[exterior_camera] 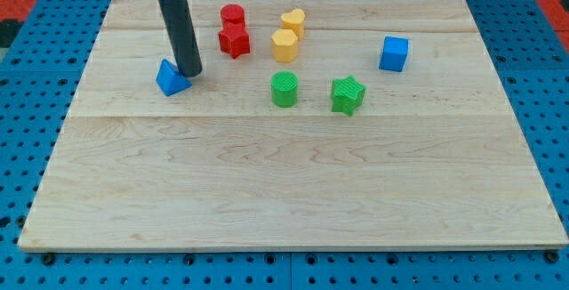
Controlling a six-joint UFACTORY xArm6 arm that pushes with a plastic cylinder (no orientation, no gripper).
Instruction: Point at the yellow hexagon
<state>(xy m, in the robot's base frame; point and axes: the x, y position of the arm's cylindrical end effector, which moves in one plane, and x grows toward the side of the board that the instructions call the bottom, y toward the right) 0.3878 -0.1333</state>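
Camera view shows the yellow hexagon (284, 46) upper centre on the worktop (293, 192), below the yellow heart (293, 22); my tip (190, 74), no hand fitted, touches the blue triangle (172, 78), so approach remains: travel rightward past the red blocks (234, 32).

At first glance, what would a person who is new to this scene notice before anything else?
The dark rod comes down from the view's top left, and my tip rests right beside the blue triangle. To its right stands a tight group: two red blocks, the yellow heart and the yellow hexagon. The blue cube sits alone further right.
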